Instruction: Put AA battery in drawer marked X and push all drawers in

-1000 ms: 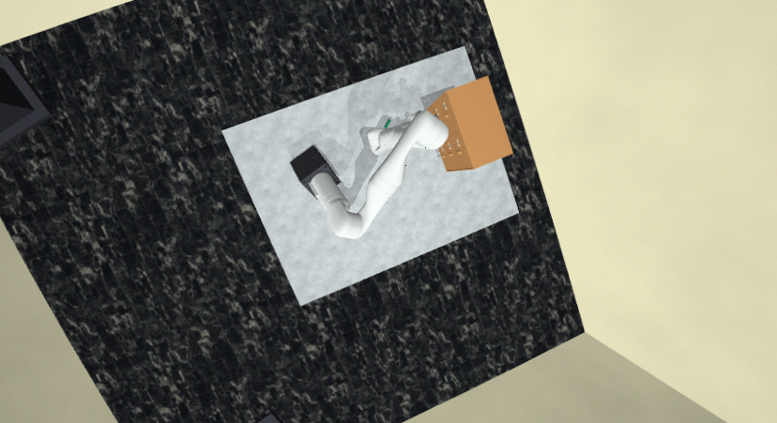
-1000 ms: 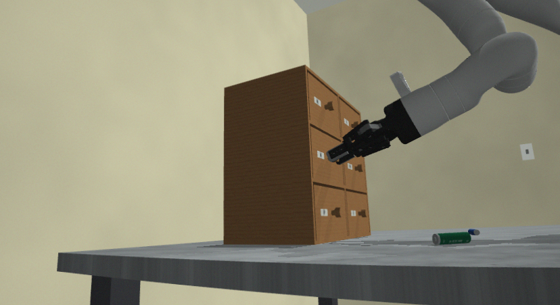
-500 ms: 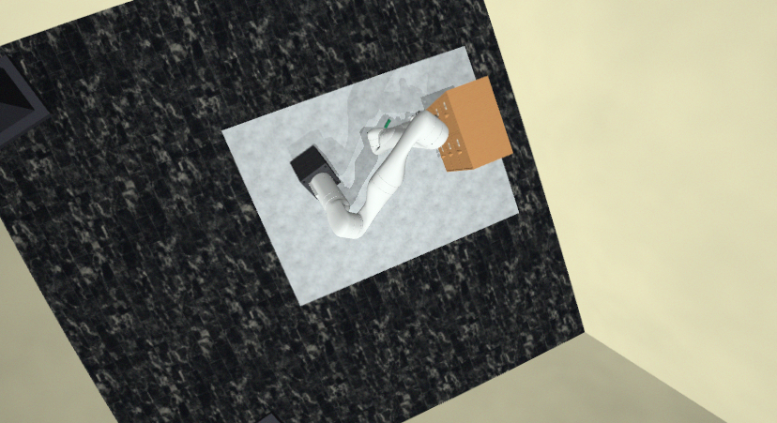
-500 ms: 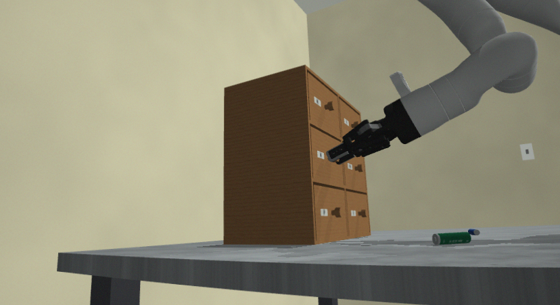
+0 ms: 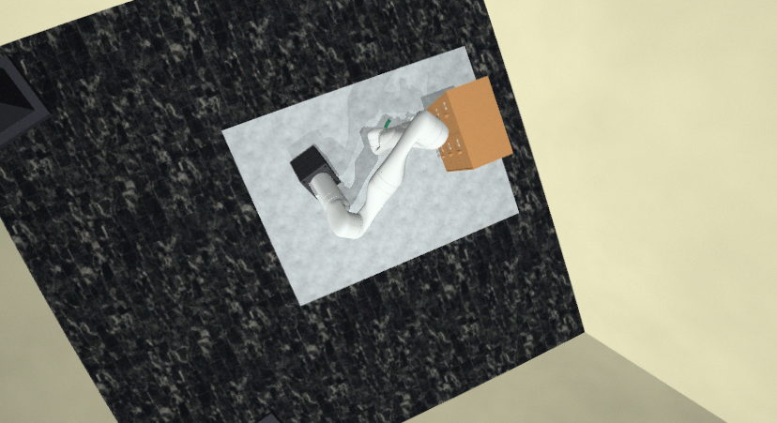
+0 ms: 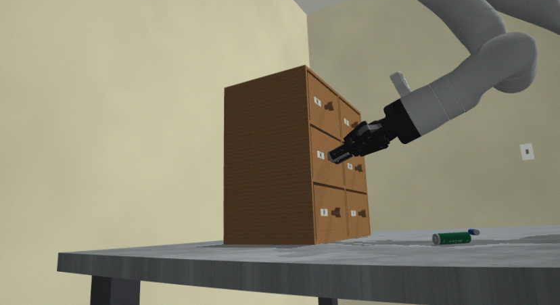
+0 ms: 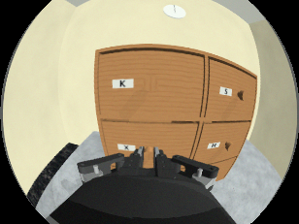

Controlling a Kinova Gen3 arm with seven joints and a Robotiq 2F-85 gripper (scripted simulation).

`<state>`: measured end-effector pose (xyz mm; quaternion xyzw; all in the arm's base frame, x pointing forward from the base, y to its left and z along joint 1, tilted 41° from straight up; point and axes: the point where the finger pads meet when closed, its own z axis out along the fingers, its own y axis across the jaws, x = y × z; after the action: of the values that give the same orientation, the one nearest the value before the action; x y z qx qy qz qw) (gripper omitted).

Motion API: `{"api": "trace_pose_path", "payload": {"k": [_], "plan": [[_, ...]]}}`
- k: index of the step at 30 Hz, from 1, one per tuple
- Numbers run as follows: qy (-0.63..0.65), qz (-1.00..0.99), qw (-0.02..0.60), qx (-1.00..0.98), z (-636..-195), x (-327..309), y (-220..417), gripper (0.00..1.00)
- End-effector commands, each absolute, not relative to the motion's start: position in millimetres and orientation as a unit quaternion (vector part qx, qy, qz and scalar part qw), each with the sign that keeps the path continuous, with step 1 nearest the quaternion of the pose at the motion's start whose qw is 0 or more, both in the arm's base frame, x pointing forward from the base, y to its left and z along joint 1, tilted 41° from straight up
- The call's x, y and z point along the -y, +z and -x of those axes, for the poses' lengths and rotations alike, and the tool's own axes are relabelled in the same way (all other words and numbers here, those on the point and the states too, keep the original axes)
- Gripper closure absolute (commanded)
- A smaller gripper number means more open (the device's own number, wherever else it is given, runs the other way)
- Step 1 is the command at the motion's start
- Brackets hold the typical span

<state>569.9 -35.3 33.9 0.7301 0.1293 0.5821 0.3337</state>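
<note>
The chest stands upright at the table's end, with all visible drawers in. Drawer X is the middle one of the nearer column in the exterior view. My gripper is at its front, its fingertips closed in on either side of its wooden knob, so it looks shut on the knob. The arm hides it in the top view. A green battery lies on the table. A smaller-looking blue battery lies behind it. I cannot read which is the AA.
Drawer K is above X; drawers S and H are in the neighbouring column. Other knobs stick out around my gripper. The table has its edge close to the chest.
</note>
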Motion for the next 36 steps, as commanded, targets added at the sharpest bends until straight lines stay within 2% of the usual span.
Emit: {"api": "trace_pose_path", "payload": {"k": [1,36], "plan": [[0.583,-0.73,0.333,-0.129,-570.3,34.6,34.6,0.87],[0.583,-0.73,0.333,-0.129,-562.4,33.6,33.2,0.87]]}}
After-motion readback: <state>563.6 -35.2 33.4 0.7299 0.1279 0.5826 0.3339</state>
